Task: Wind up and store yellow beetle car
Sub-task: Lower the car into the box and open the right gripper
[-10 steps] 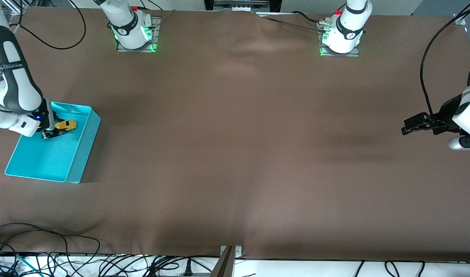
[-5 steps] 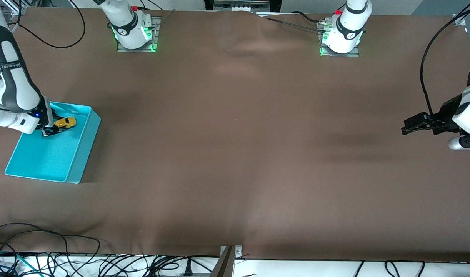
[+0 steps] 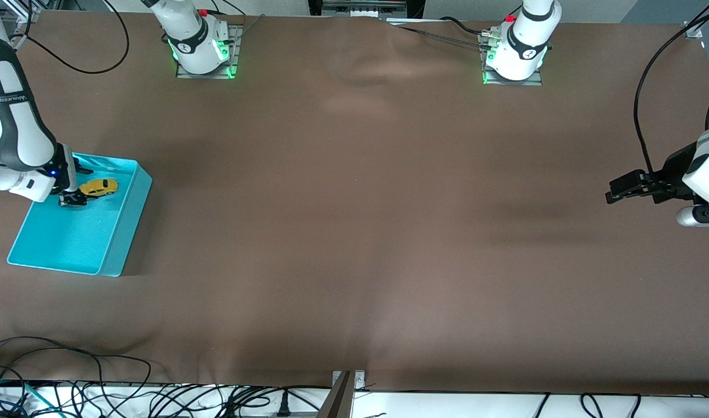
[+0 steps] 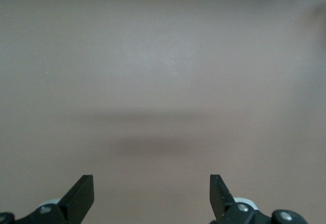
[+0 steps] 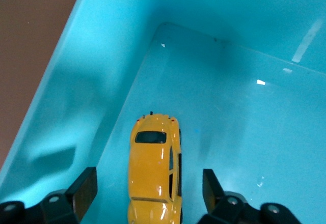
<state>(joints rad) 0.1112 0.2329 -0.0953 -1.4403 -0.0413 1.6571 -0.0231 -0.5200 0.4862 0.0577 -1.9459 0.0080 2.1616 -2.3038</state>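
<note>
We saw a brown cloth-covered table (image 3: 354, 232), wide and bare past the turquoise bin (image 3: 131, 226). The yellow beetle car (image 3: 99, 187) lay inside that bin. The right gripper (image 5: 147, 188) hung over it, fingers apart. The left gripper (image 4: 152, 196) waited, spread wide, well away from the bin.

A turquoise bin (image 3: 114, 247) sits on the table (image 3: 354, 232) toward the right arm's end, an open rectangular tray with low walls and a smooth, glossy floor that catches small highlights. It lies slightly skewed to the table's edges. From the right wrist view, the bin (image 5: 61, 81) shows a rounded inner corner where two walls meet. The table is covered by a brown cloth (image 3: 377, 75) with soft wrinkles near the middle of the edge where the bases stand. A tangle of black cables (image 3: 70, 371) lies along the table's edge nearest the front camera, toward the right arm's end.
</note>
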